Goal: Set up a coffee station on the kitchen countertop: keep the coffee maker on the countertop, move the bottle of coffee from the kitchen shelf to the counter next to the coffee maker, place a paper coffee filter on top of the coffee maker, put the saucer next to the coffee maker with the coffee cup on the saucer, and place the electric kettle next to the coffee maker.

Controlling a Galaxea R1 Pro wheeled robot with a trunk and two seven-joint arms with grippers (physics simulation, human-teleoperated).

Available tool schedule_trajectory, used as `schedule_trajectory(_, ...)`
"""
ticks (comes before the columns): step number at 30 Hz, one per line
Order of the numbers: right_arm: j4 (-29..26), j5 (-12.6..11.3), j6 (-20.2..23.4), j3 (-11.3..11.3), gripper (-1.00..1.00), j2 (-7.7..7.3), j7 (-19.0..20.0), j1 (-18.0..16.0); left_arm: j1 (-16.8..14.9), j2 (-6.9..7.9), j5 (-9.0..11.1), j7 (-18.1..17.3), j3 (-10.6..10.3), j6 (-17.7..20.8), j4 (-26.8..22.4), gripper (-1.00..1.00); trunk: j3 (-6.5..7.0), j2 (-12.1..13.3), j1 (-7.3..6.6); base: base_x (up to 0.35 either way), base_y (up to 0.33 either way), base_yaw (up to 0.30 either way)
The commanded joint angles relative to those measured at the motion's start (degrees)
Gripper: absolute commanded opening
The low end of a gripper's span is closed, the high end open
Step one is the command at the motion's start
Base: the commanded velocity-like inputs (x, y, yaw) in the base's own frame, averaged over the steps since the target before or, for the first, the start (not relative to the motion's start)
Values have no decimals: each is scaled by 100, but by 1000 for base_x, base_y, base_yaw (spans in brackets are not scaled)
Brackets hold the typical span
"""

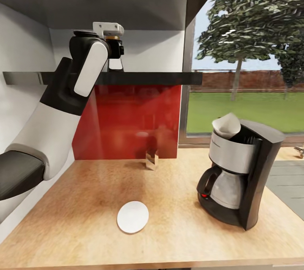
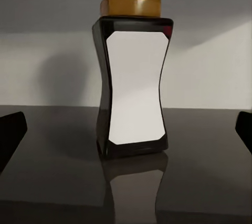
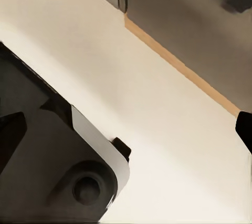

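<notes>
The bottle of coffee (image 2: 134,82) is dark with a white label and an amber lid, and it stands upright on the dark kitchen shelf (image 2: 52,145). My left gripper (image 2: 126,134) is open, one fingertip on each side of the bottle and short of it, touching nothing. In the head view my left arm (image 1: 86,67) reaches up to the shelf (image 1: 147,78), where the bottle (image 1: 115,64) peeks out behind the wrist. The black and silver coffee maker (image 1: 240,173) stands on the countertop at the right with a paper filter (image 1: 226,125) on top. My right gripper (image 3: 128,132) is open and empty.
A white round saucer (image 1: 133,216) lies on the wooden countertop (image 1: 84,202) near its front. A small glassy object (image 1: 152,159) stands by the red backsplash (image 1: 126,122). A window is behind the coffee maker. The right wrist view looks down at a pale floor and part of my base.
</notes>
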Motion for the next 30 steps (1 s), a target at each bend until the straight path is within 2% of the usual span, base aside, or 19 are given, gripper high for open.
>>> schedule_trajectory(1, 0, -14, -15, 52, 100, -2, 18, -4, -7, 1, 58, 60, -7, 6, -2, 100, -9, -6, 1, 22, 18, 0)
schedule_trajectory(6, 3, 3, -15, 154, 100, -2, 8, -4, -7, -3, 58, 60, -11, 6, 2, 100, -9, -6, 1, 108, 71, 0)
schedule_trajectory(25, 4, 14, -15, 181, 100, -2, 7, -4, -7, -7, 58, 52, -18, 7, 25, 100, -9, -6, 1, 68, 1, 0)
schedule_trajectory(30, 4, 15, -15, 181, 100, -2, 8, -4, -7, -7, 58, 52, -14, 6, 8, 100, -9, -6, 1, 182, -2, 0)
